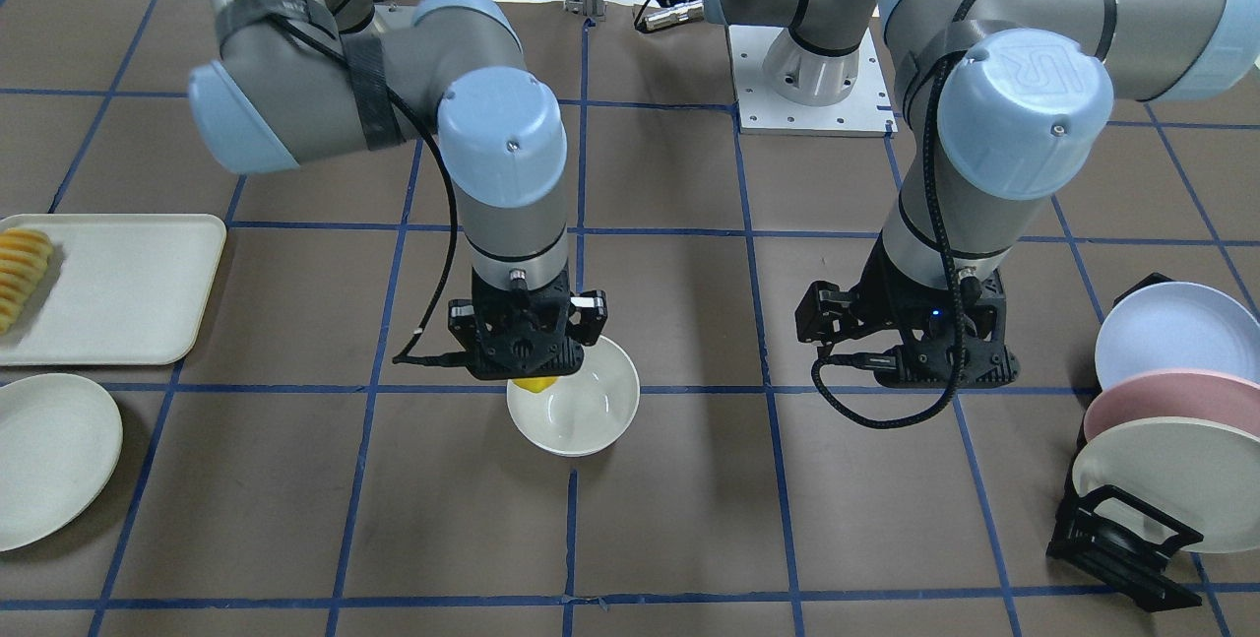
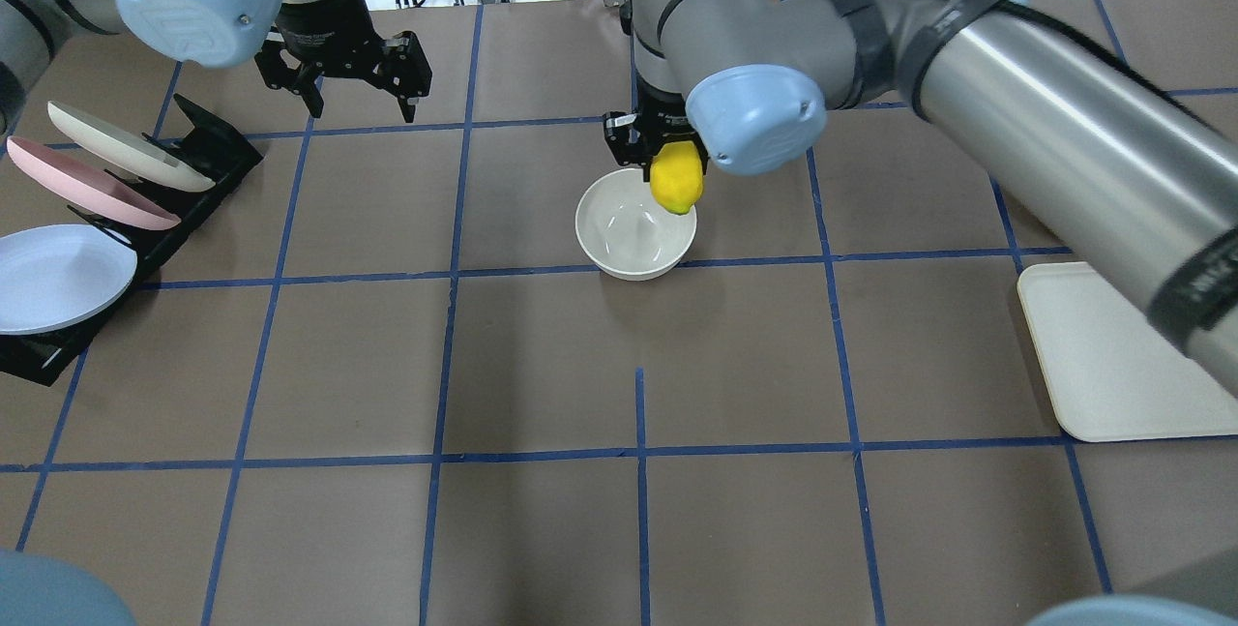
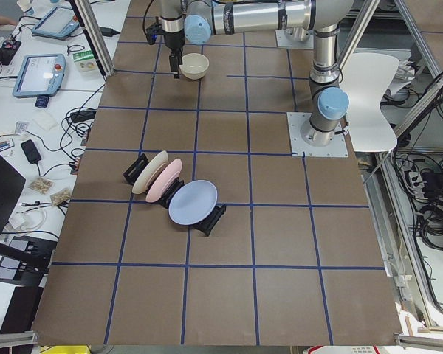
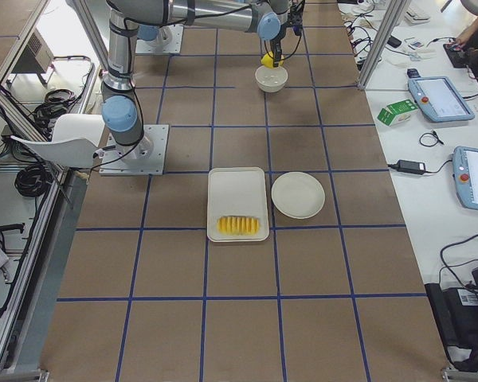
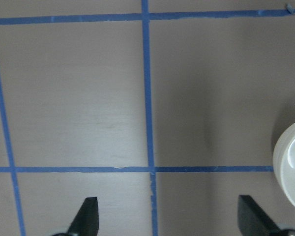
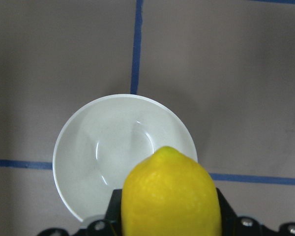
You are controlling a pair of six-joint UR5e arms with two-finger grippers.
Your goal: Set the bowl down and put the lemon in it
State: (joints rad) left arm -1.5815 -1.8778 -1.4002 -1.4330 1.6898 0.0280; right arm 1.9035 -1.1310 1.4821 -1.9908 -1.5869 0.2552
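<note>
The off-white bowl (image 1: 591, 415) stands upright and empty on the brown table near its middle; it also shows in the overhead view (image 2: 629, 234) and the right wrist view (image 6: 103, 152). My right gripper (image 1: 535, 373) is shut on the yellow lemon (image 2: 676, 183) and holds it pointing down above the bowl's rim on the robot's side. The lemon fills the bottom of the right wrist view (image 6: 171, 196). My left gripper (image 2: 363, 108) is open and empty, off to the side of the bowl, with its fingertips (image 5: 88, 214) wide apart above the table.
A black rack with three pastel plates (image 2: 97, 181) stands at the table's left end. A cream tray (image 1: 118, 287) with sliced yellow food (image 1: 20, 273) and a shallow cream plate (image 1: 49, 460) lie at the right end.
</note>
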